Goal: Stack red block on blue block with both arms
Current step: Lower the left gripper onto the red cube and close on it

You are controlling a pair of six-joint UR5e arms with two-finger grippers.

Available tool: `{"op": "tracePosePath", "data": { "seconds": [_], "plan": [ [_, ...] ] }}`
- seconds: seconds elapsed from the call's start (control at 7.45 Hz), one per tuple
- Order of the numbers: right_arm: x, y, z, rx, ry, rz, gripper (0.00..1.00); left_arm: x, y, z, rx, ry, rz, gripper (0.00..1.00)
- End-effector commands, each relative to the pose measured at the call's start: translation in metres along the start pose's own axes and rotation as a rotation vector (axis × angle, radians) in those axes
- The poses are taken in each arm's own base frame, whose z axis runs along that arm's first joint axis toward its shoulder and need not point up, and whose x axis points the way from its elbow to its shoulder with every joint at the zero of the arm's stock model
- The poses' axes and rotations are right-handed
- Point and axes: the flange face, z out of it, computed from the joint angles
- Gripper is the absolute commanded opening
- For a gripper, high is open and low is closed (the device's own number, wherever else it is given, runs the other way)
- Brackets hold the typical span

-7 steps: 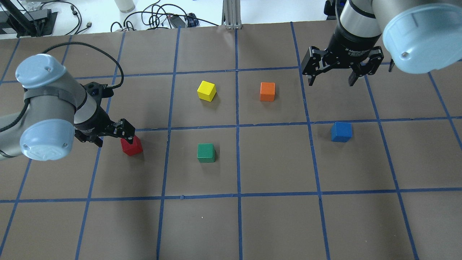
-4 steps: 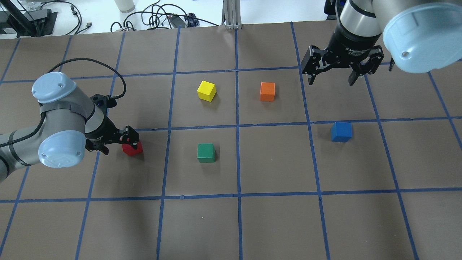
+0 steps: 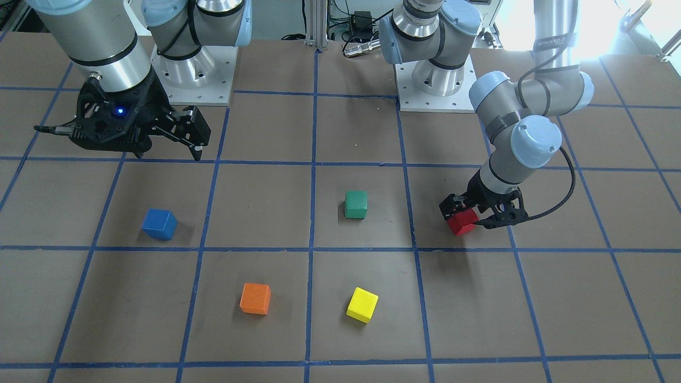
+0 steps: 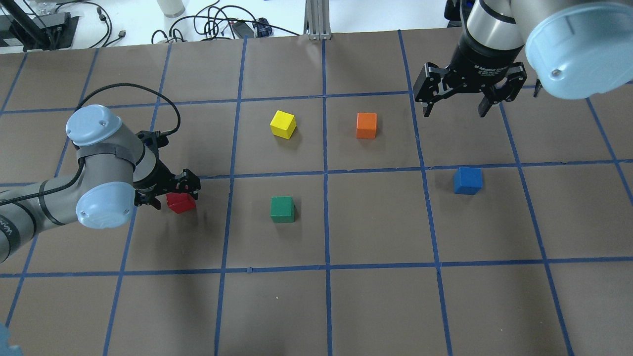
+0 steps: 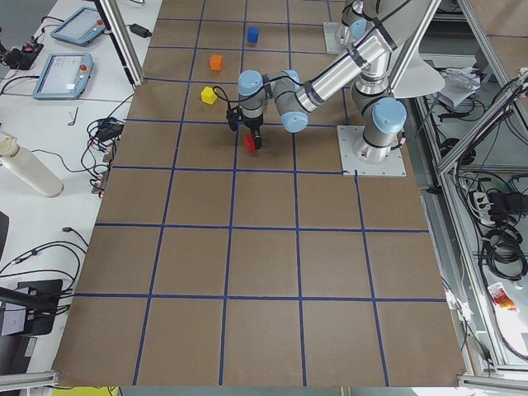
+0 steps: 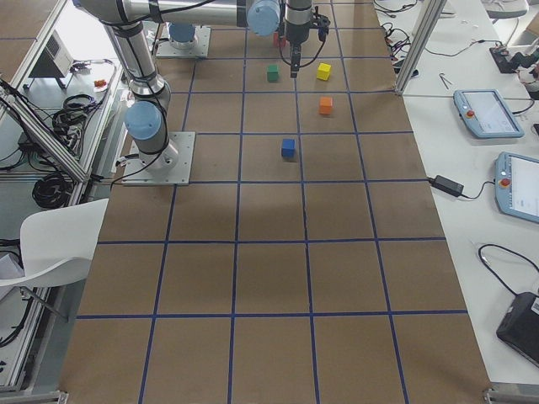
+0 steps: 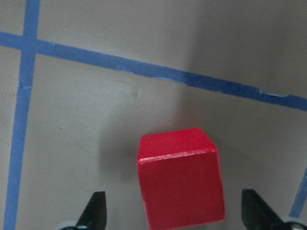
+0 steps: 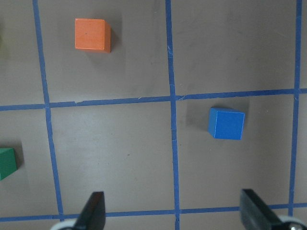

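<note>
The small matte red cube (image 4: pixel 181 202) sits flat on the brown paper-covered table (image 4: pixel 376 306), on the robot's left side. It is in a grid square marked out by blue tape, just inside the tape line that runs along that square's far edge. The left arm's black two-finger gripper (image 4: pixel 170 193) is down at the cube, its jaws set wide. In the left wrist view the red block (image 7: pixel 181 184) lies between the two fingertips (image 7: pixel 96 211), with bare table showing on either side, so neither finger touches it. In the front-facing view the left gripper (image 3: pixel 479 213) straddles the cube (image 3: pixel 462 222), which rests on the table.

In the next square along stands a small green cube (image 4: pixel 282 209), alone. Beyond the tape line are a small yellow cube (image 4: pixel 283 124), turned slightly, and a small orange cube (image 4: pixel 366 125), each in its own square and well apart.

The small matte blue cube (image 4: pixel 467 180) rests on the robot's right side, in the same row as the red and green ones and far from the red. The right arm's black two-finger gripper (image 4: pixel 453 110) hangs high above the table with its jaws spread wide, empty. Its wrist view looks down on the blue block (image 8: pixel 226 123), with the orange cube off to the upper left.
</note>
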Motion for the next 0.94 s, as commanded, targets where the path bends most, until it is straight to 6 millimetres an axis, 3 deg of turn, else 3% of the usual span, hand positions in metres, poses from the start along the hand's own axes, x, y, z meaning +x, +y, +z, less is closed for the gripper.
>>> {"op": "tracePosePath", "data": {
  "seconds": [0.0, 0.13, 0.27, 0.4, 0.54, 0.67, 0.81],
  "plan": [
    [0.001, 0.001, 0.002, -0.006, 0.003, 0.000, 1.00, 0.006, -0.005, 0.005, 0.029, -0.003, -0.007, 0.65],
    [0.001, 0.001, 0.002, -0.005, 0.003, -0.002, 1.00, 0.006, -0.007, 0.003, 0.036, -0.005, -0.001, 0.33],
    [0.001, 0.001, 0.002, -0.008, 0.003, -0.003, 1.00, 0.006, -0.011, -0.002, 0.048, -0.007, 0.036, 0.15],
    [0.001, 0.001, 0.002, -0.008, 0.003, -0.003, 1.00, 0.012, -0.015, -0.010, 0.056, -0.017, 0.094, 0.08],
    [0.004, -0.001, -0.002, 0.002, 0.017, -0.002, 1.00, 0.023, -0.022, -0.026, 0.063, -0.064, 0.131, 0.09],
    [0.004, 0.000, 0.000, -0.002, 0.021, -0.002, 1.00, 0.058, -0.032, -0.053, 0.035, -0.062, 0.203, 0.09],
    [0.005, -0.001, -0.001, 0.001, 0.021, -0.003, 1.00, 0.109, -0.042, -0.096, 0.024, -0.069, 0.292, 0.08]
  ]
}}
